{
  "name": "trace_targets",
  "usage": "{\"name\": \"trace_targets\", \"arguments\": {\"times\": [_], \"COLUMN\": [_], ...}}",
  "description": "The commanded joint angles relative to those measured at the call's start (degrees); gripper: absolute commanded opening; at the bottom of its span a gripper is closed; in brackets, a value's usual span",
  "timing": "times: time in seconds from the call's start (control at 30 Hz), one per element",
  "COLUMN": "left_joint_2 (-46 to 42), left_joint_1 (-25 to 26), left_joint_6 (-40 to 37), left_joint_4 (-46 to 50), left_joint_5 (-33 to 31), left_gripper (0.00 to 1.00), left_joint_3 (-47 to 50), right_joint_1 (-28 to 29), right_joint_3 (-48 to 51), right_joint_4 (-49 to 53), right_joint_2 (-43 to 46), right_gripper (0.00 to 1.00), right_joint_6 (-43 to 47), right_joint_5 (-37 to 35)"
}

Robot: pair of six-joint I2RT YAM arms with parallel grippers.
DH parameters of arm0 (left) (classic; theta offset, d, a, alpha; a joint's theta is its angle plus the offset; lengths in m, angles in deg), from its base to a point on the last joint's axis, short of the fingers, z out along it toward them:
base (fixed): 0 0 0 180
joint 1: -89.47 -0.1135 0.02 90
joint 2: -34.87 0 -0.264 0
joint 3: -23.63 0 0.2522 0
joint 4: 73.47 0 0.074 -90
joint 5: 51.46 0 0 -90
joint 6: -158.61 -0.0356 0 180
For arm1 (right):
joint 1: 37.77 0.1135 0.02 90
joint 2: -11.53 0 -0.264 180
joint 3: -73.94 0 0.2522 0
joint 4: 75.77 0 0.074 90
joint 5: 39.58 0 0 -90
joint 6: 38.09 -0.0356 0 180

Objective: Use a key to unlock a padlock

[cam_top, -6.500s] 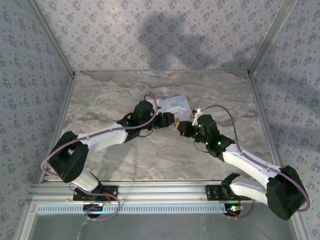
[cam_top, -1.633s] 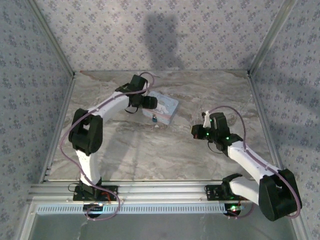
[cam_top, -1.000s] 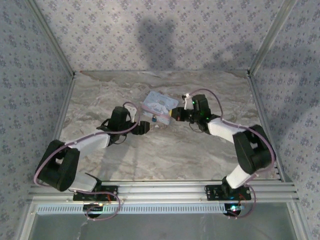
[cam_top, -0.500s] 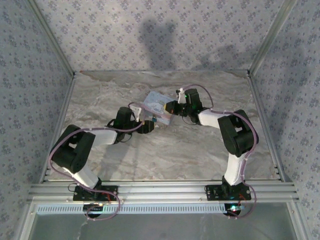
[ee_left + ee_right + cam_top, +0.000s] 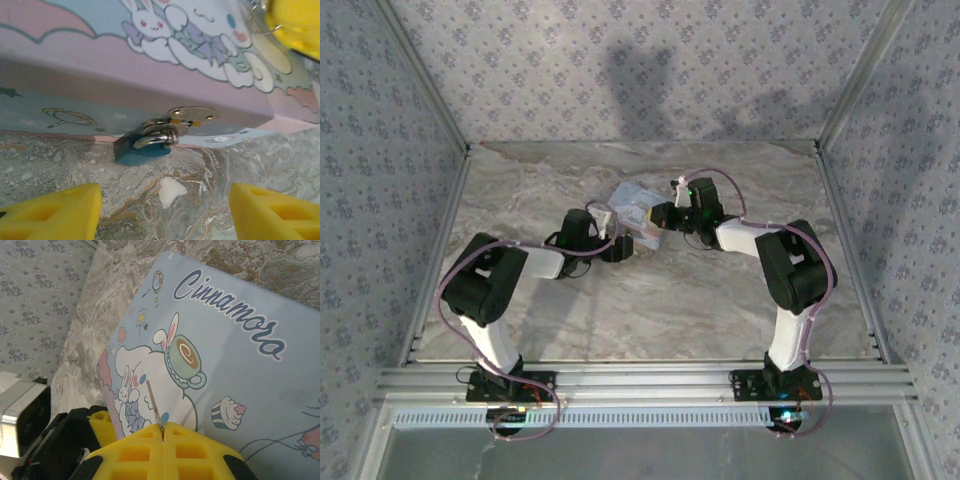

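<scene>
Left pincer (image 5: 165, 200) agape — right pincer (image 5: 162, 429) pinches key (image 5: 153, 402).

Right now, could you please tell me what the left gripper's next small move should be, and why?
Probably ease the left gripper forward and close on the padlock to steady it: its jaws stand open short of the lock, which hangs from the tin's hasp, while the right gripper pinches the key above the lid.

A: What are the arms like?
B: Left arm (image 5: 535, 262), right arm (image 5: 745, 235): white tubes, black joints, a mauve cable (image 5: 728, 185) looping along each.
A: And the tips?
B: Left end effector (image 5: 165, 212) and right end effector (image 5: 162, 437) have yellow fingers (image 5: 135, 455) with square hollows.
</scene>
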Motion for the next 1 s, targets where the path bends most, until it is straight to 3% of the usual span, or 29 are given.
{"name": "trace_targets", "arguments": {"times": [0.0, 0.43, 0.97], "left_joint_2": [1.76, 6.5, 8.6], "left_joint_1": [0.53, 1.16, 4.49], "left_joint_6": [-1.47, -4.55, -5.19], "left_joint_4": [-2.87, -3.1, 0.63], "left_joint_5": [0.63, -1.34, -3.4], "left_gripper": [0.66, 0.64, 0.46], "left_joint_3": [-1.92, -5.68, -8.97], "right_joint_1": [0.95, 0.91, 0.85], "right_joint_3": [2.34, 3.14, 3.67], "right_joint_4": [5.53, 5.43, 5.79], "right_joint_2": [-1.68, -0.92, 0.07], "right_gripper": [0.0, 0.0, 0.0], "right_joint_6": [0.86, 1.04, 1.06], "right_joint_5": [-1.45, -1.41, -1.78]}}
